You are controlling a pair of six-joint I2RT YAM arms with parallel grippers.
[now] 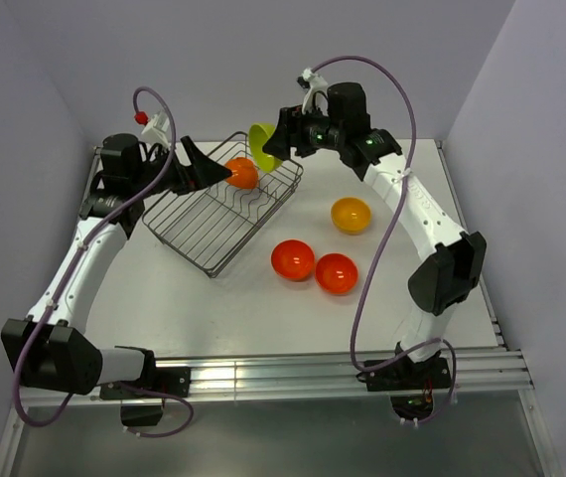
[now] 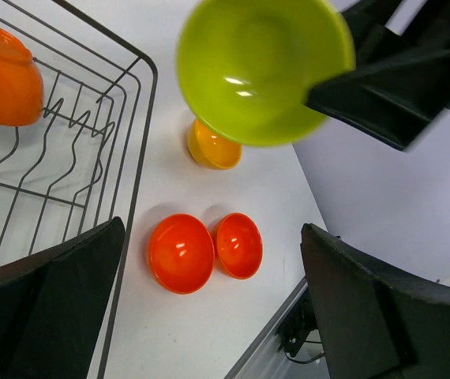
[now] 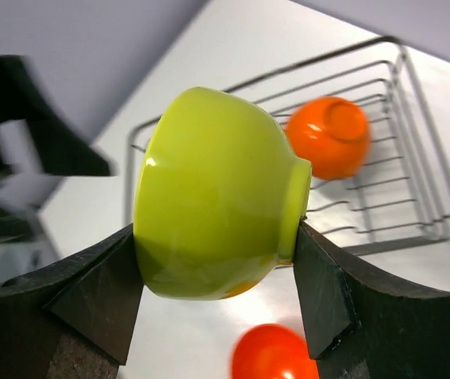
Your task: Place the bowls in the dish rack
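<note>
— What is held by the right gripper (image 3: 215,260)?
— A green bowl (image 3: 209,189), tipped on its side, is clamped between the fingers (image 3: 329,294).
— And behind it?
— An orange bowl (image 3: 328,138) is seen inside the rack (image 3: 418,118).

The top camera overlooks the whole table (image 1: 213,308) from its near edge; both wrist cameras closely share the green bowl (image 3: 209,193) and dish rack (image 1: 204,229).

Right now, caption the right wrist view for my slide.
Right gripper clamps the lime green bowl sideways near the dish rack, which holds one orange bowl.
</note>
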